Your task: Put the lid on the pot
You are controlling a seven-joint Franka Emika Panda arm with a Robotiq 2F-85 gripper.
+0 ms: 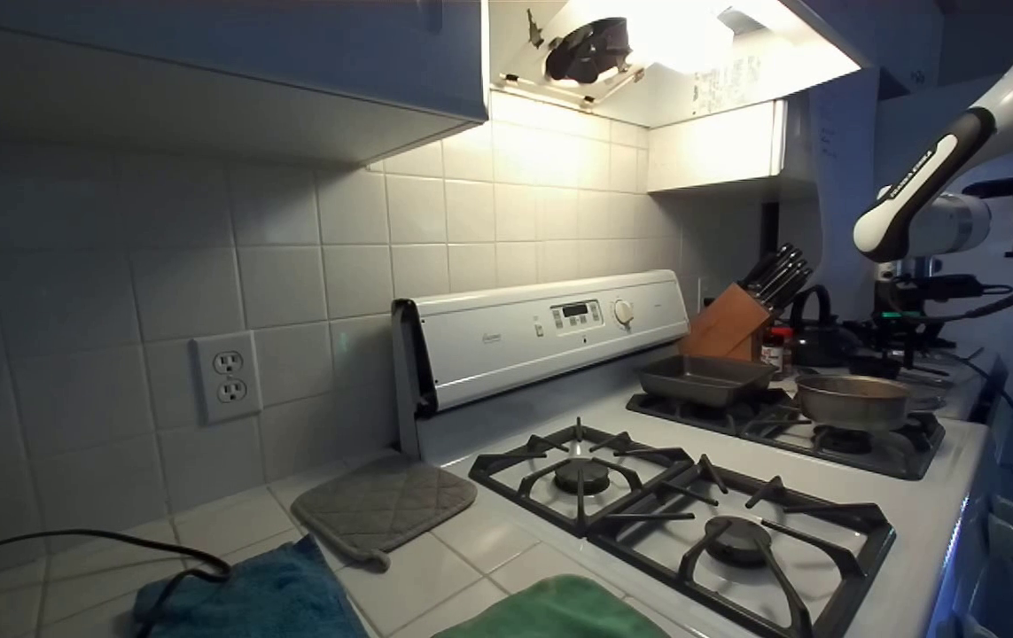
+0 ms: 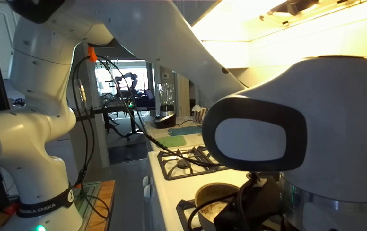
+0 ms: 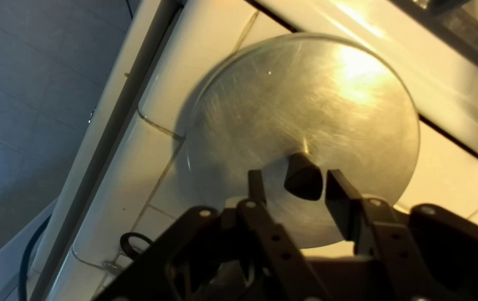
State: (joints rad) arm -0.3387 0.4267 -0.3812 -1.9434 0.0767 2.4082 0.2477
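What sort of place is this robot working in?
A kitchen, most likely in a home. There's a white stove with open burner grates, a metal pot sitting on it, and a wooden-looking knife block full of dark-handled knives.

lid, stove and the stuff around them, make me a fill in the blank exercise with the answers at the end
In the wrist view, the black knob shows ____ the fingertips of the claw.
The lid lies on the tiled ____ beside the stove.
In an exterior view, the orange-brown block holds ____.
The wall outlet has ____ sockets.

Missing words: between; counter; knives; two.
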